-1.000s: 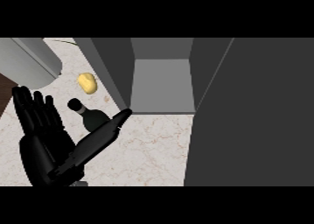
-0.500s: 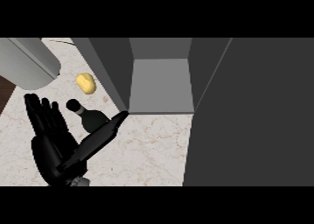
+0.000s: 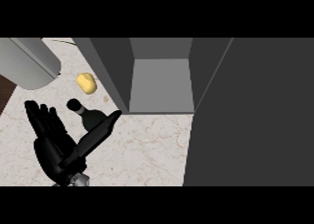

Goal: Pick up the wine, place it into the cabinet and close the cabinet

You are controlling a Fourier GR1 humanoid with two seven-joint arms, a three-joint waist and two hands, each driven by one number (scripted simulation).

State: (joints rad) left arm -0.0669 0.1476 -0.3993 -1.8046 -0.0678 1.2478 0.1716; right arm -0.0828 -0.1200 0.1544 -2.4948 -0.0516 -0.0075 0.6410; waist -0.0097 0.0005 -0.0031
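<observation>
The wine (image 3: 87, 116) is a dark bottle standing on the marble counter, just left of the cabinet's front corner. My left hand (image 3: 56, 148) comes in from the lower left, open, with straight fingers (image 3: 44, 118) to the left of the bottle. Its thumb (image 3: 98, 131) stretches up to the right across the bottle's near side and hides part of it. The grey cabinet (image 3: 159, 83) is open, and its inside looks bare. My right hand does not show.
A broad dark panel (image 3: 256, 113), probably the cabinet's open door, fills the right side. A yellow fruit (image 3: 87, 83) lies behind the bottle. A large grey cylinder (image 3: 26, 61) stands at the back left. The counter's left edge (image 3: 5, 111) runs past my fingers.
My left hand has drawn back toward the lower edge and shifted slightly right. Its thumb still reaches across the bottle. The bottle has not moved.
</observation>
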